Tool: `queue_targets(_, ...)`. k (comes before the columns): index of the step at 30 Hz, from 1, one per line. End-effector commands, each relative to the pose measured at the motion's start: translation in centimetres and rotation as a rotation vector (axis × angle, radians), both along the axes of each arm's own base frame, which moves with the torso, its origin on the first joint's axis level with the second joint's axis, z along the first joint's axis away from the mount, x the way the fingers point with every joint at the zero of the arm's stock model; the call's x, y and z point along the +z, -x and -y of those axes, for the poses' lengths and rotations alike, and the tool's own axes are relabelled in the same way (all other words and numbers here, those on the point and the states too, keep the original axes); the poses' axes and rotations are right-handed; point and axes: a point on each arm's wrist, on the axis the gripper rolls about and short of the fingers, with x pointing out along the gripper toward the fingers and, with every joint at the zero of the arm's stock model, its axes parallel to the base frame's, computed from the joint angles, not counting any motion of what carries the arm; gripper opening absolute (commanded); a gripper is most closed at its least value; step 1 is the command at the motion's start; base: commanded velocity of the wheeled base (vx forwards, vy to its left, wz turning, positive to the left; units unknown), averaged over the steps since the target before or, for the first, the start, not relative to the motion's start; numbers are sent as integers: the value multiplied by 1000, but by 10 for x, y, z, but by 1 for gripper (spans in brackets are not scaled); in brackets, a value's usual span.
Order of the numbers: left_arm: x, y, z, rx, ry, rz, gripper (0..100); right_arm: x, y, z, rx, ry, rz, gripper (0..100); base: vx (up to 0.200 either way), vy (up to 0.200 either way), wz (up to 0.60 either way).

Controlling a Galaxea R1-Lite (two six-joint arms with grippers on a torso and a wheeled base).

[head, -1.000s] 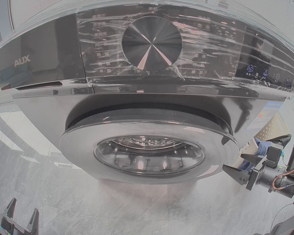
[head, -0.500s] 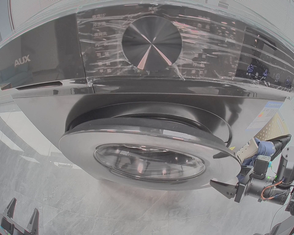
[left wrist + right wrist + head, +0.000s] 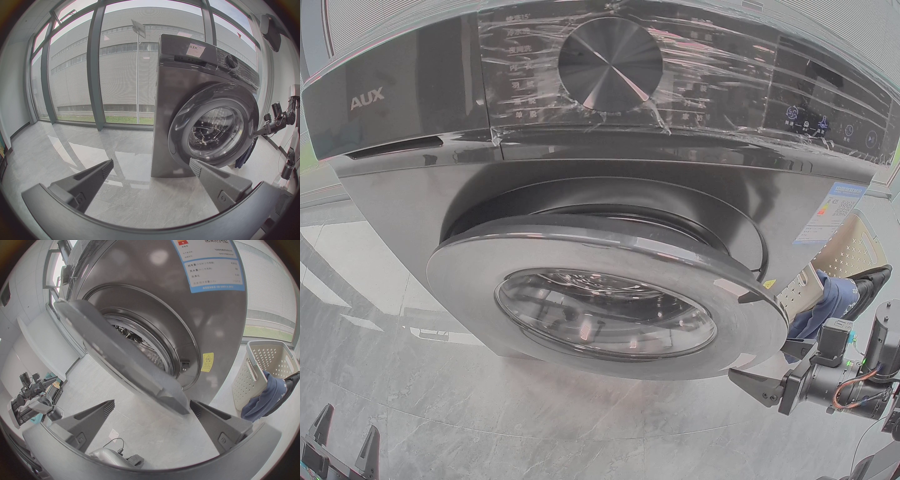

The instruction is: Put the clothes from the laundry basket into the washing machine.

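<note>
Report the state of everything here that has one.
Washing machine door: partly open.
Laundry basket: upright on the floor, clothes in it.
Blue garment: draped over the basket's rim.
Left gripper: open, empty.
Right gripper: open, fingers either side of the door's free edge.

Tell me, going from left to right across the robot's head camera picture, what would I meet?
In order: left pincer → washing machine door → right pincer → laundry basket.
</note>
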Motion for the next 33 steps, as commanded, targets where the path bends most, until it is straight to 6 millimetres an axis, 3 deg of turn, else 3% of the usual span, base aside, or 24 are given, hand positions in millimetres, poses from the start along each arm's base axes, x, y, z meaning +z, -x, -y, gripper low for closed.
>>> queue_targets(1, -4, 0, 0, 0, 0, -3, 100, -6, 1, -2, 16, 17, -23, 100, 0, 0, 0)
queue_targets(9, -4, 0, 0, 0, 0, -3, 100, -7, 13, 4, 24, 13, -22, 100, 0, 0, 0)
queue_targets(18, -4, 0, 0, -1, -1, -3, 100, -2, -15, -7, -14, 17, -20, 100, -67, 0, 0)
queue_targets(24, -4, 0, 0, 0, 0, -3, 100, -7, -7, -10, 26, 28, -36, 100, 0, 0, 0)
queue_targets(28, -4, 0, 0, 0, -1, -3, 100, -9, 10, -5, 61, 28, -36, 100, 0, 0, 0)
queue_targets(33, -4, 0, 0, 0, -1, -3, 100, -4, 4, -6, 42, 14, -16, 100, 0, 0, 0)
